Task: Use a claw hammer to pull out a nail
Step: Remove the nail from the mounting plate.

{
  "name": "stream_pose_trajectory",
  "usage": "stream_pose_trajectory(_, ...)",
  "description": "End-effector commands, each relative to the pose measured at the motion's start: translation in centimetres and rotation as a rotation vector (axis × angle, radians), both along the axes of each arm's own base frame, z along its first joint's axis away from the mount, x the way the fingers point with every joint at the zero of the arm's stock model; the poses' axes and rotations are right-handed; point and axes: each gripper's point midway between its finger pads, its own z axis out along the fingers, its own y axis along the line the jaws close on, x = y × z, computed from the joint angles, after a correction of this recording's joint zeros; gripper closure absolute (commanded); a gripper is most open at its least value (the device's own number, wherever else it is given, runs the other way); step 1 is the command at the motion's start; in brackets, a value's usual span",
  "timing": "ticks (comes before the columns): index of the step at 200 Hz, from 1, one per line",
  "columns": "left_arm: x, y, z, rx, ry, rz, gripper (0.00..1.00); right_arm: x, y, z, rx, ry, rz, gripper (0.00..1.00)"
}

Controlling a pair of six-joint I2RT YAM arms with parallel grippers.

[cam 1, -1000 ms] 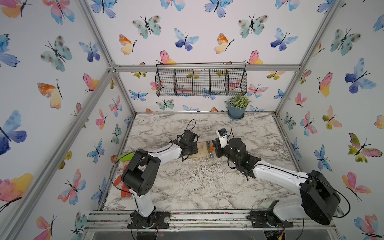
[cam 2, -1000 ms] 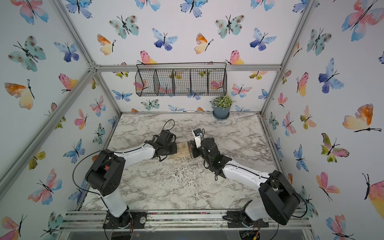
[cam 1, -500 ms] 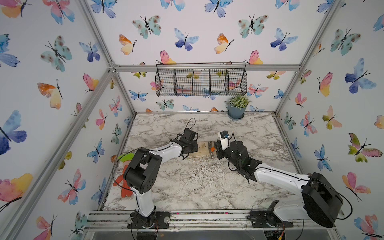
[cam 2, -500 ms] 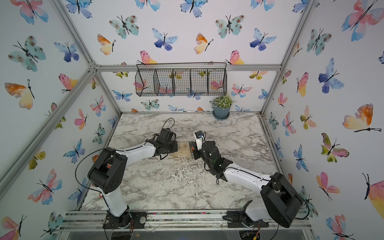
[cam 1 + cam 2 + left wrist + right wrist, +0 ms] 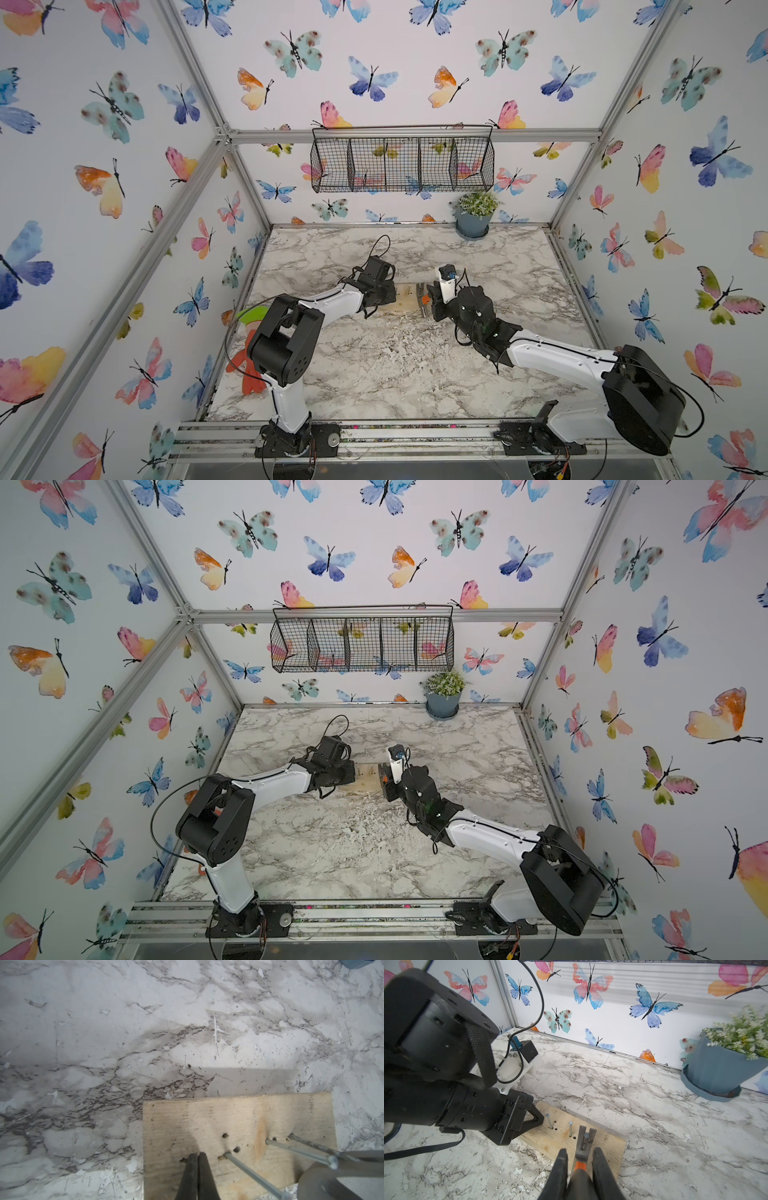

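A wooden board (image 5: 608, 1147) lies mid-table, in both top views (image 5: 405, 297) (image 5: 365, 777). Three nails stand in it. The claw hammer (image 5: 584, 1144) has its forked claw round the nail (image 5: 585, 1136) nearest the board's right end. My right gripper (image 5: 581, 1151) is shut on the hammer's black handle just behind the orange neck (image 5: 432, 301). The two other nails (image 5: 570, 1128) (image 5: 547, 1120) stand free. My left gripper (image 5: 196, 1154) is shut and empty, its tips pressed on the board (image 5: 207, 1122) near its left end (image 5: 390, 296).
A blue potted plant (image 5: 476, 216) stands at the back right of the marble table. A black wire basket (image 5: 401, 160) hangs on the back wall. An orange and green object (image 5: 249, 332) sits at the table's left edge behind my left arm.
Both arms have shifted only slightly; my left elbow has crept a little toward the back. The hammer stays in the right gripper and the left tips stay on the board.
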Motion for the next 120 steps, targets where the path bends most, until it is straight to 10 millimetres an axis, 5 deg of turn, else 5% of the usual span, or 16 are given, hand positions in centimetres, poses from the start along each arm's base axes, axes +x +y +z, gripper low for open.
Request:
stream_pose_trajectory(1,-9.9,5.6,-11.5,0.245,0.447,-0.022,1.0,-0.5,0.8,2.5,0.047,-0.107,0.023,0.97)
stream_pose_trajectory(87,-10.9,5.8,-12.8,0.243,0.494,-0.031,1.0,-0.7,0.3,1.1,0.019,-0.1,-0.002,0.97)
stream_pose_trajectory(120,-9.8,5.4,-11.4,0.231,0.454,-0.031,1.0,-0.6,0.6,1.8,0.033,-0.099,0.001,0.97)
